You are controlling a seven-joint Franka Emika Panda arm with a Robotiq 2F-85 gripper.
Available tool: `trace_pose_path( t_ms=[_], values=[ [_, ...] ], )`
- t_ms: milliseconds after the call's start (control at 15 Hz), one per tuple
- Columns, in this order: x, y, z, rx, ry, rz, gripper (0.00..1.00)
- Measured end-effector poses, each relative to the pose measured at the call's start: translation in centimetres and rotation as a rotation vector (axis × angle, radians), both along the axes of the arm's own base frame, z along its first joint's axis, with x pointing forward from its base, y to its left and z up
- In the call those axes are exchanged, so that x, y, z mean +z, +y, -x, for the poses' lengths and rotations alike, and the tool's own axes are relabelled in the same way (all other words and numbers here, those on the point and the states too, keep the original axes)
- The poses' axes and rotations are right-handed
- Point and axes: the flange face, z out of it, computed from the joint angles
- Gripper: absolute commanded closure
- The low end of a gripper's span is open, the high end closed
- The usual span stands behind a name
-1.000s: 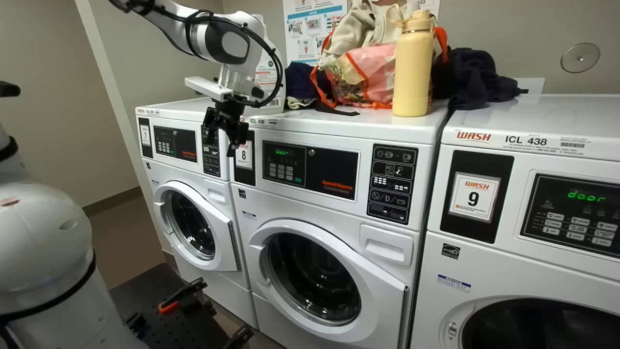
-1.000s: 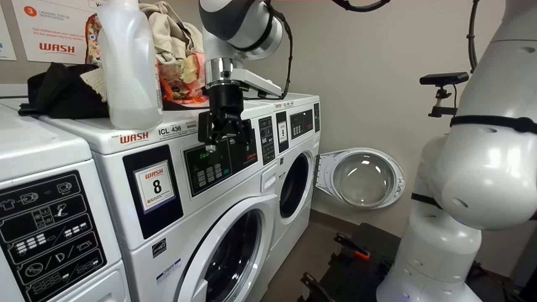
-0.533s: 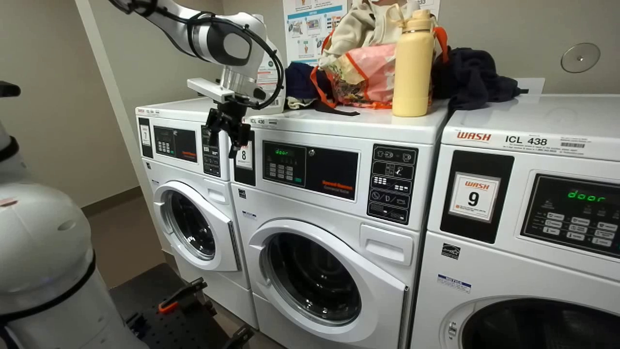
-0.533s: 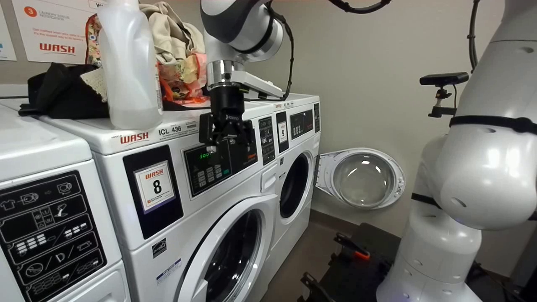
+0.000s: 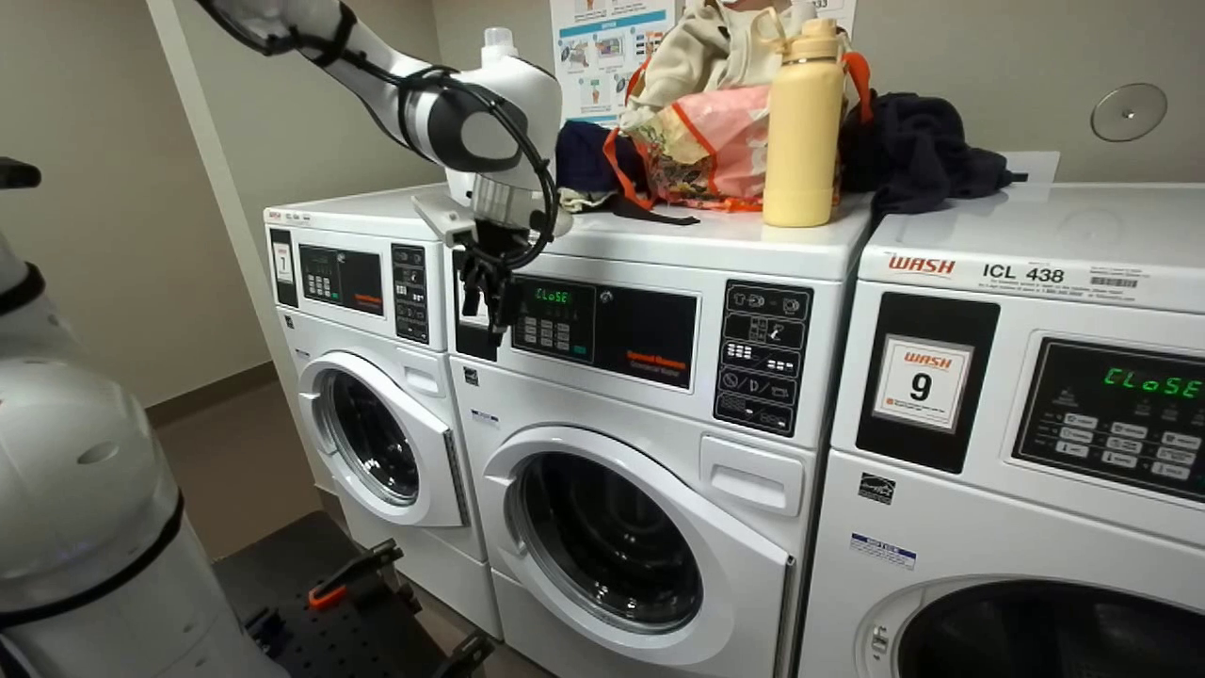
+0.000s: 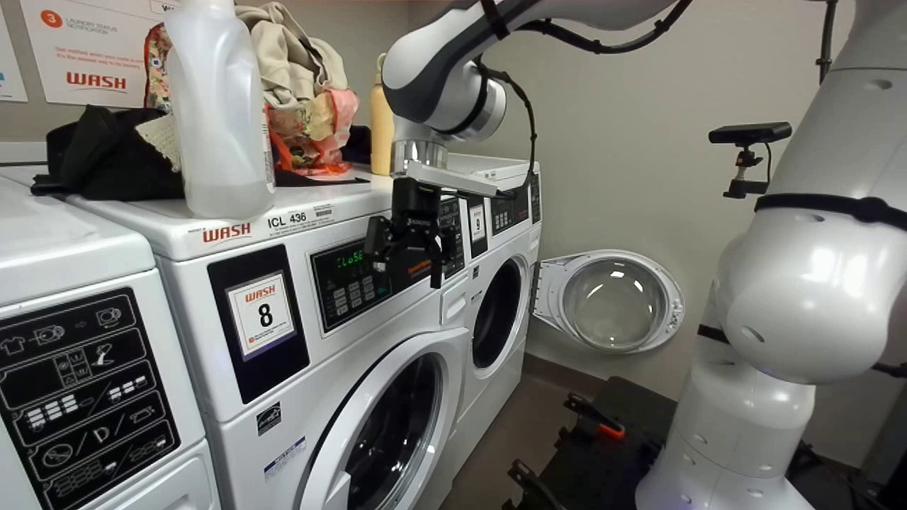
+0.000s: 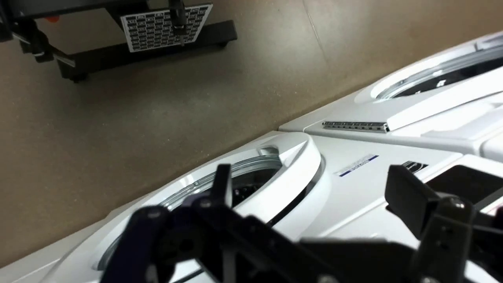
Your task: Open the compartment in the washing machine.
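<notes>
The washing machine [image 5: 650,424] labelled 8 is white, with a dark control strip and a lit green display. It also shows in an exterior view [image 6: 283,234]. Its compartment [image 5: 607,541] is the shut detergent drawer above the round glass porthole door. The door shows in an exterior view [image 6: 453,368] and in the wrist view [image 7: 290,173]. My gripper [image 5: 488,325] is open and empty, in front of the control strip and above the door. It also shows in an exterior view [image 6: 409,273]. In the wrist view, the fingers [image 7: 310,173] are wide apart, with the door's upper edge between and beyond them.
Washer 9 [image 5: 1017,508] has its door [image 6: 613,301] swung open. Washer 7 [image 5: 358,330] stands on the other side, its door shut. A yellow bottle [image 5: 802,141], a bag [image 5: 715,141] and a detergent jug [image 6: 216,120] stand on top. A black cart [image 5: 329,603] stands below.
My gripper has moved down and along the front of washer 8, toward the washer 9 side. The displays changed from "door" to "CLoSE". The doors have not moved.
</notes>
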Motion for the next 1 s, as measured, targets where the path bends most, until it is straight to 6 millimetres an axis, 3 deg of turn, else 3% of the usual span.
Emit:
trace_pose_path(
  t_ms=[533, 1000],
  values=[
    [-5.7, -10.9, 2.4, -0.407, -0.052, -0.067, 0.00],
    [-7.4, -17.6, 3.8, -0.751, -0.171, -0.076, 0.00]
  ],
)
